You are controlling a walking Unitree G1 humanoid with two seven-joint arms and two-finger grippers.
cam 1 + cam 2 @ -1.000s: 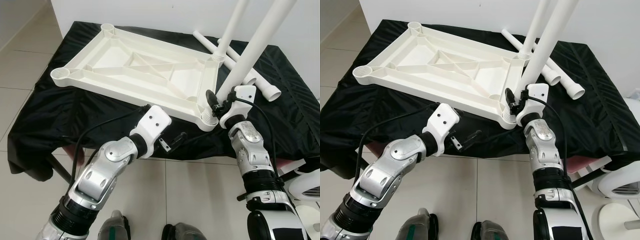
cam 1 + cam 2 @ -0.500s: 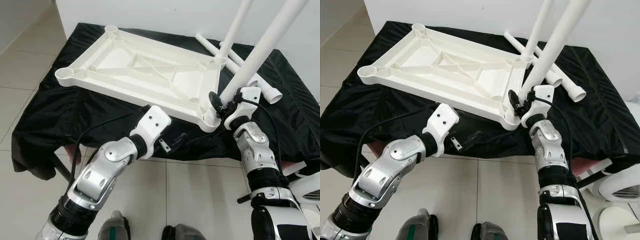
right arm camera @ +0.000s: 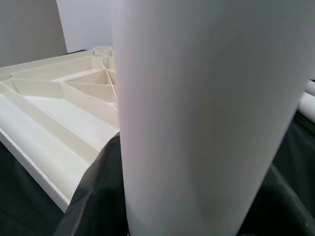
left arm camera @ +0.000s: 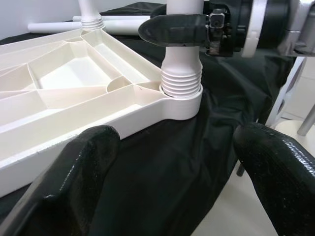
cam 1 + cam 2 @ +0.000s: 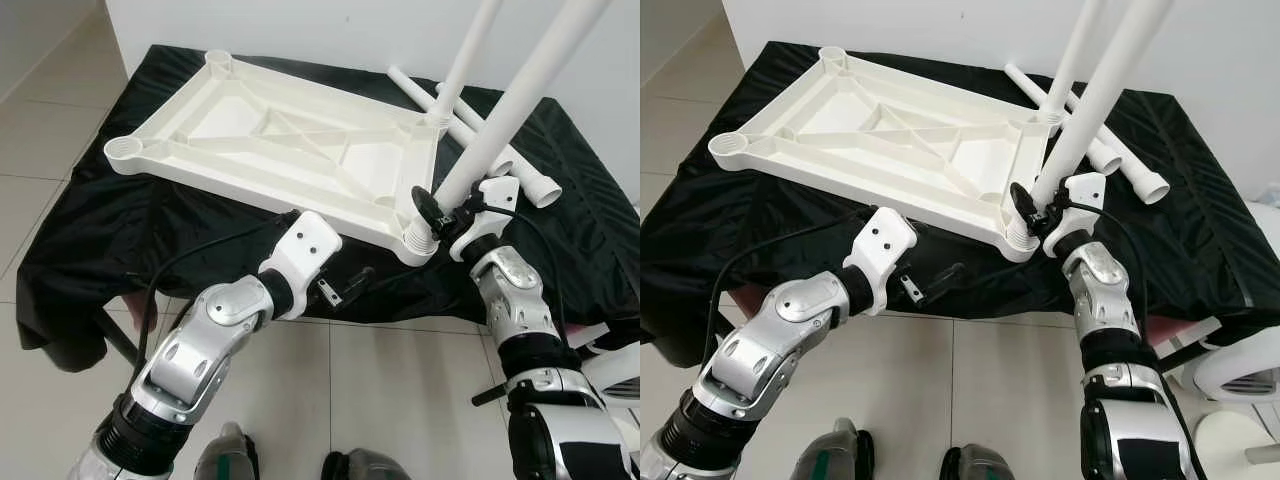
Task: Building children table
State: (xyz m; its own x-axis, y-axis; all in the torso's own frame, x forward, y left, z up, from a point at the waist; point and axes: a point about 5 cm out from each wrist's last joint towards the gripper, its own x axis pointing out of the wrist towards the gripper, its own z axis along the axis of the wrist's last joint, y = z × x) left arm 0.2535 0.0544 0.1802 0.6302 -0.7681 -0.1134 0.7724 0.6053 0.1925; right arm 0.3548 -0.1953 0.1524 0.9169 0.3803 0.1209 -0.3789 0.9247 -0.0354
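A: Nearest stuff first?
B: Robot's feet at the bottom edge, pale tiled floor (image 5: 60, 120) all round. Left gripper (image 5: 345, 285) low centre of the head view, just off the near edge of the black cloth (image 5: 120, 230), fingers spread wide, holding nothing. In the left wrist view both black fingertips (image 4: 83, 172) sit well apart with cloth between them.

A: Right one?
B: Right gripper (image 5: 437, 212) right of centre, fingers clamped round the near leg (image 5: 500, 110) just above its ribbed end. The wrist view confirms it: white tube right up against the lens, dark finger on each side.

A: Where's the leg sitting?
B: Ribbed end is in the near right corner socket (image 5: 418, 238) of the upturned tabletop (image 5: 280, 150). Leg leans up and right, out of the top of the frame.

A: Tabletop?
B: White plastic, underside up, ribs showing, lying on the cloth across the upper left and centre. A second leg (image 5: 468, 55) stands in the far right corner socket.

A: Anything further back?
B: Two loose legs (image 5: 525, 170) lying on the cloth at upper right, behind the upright ones. White wall (image 5: 330, 30) beyond.
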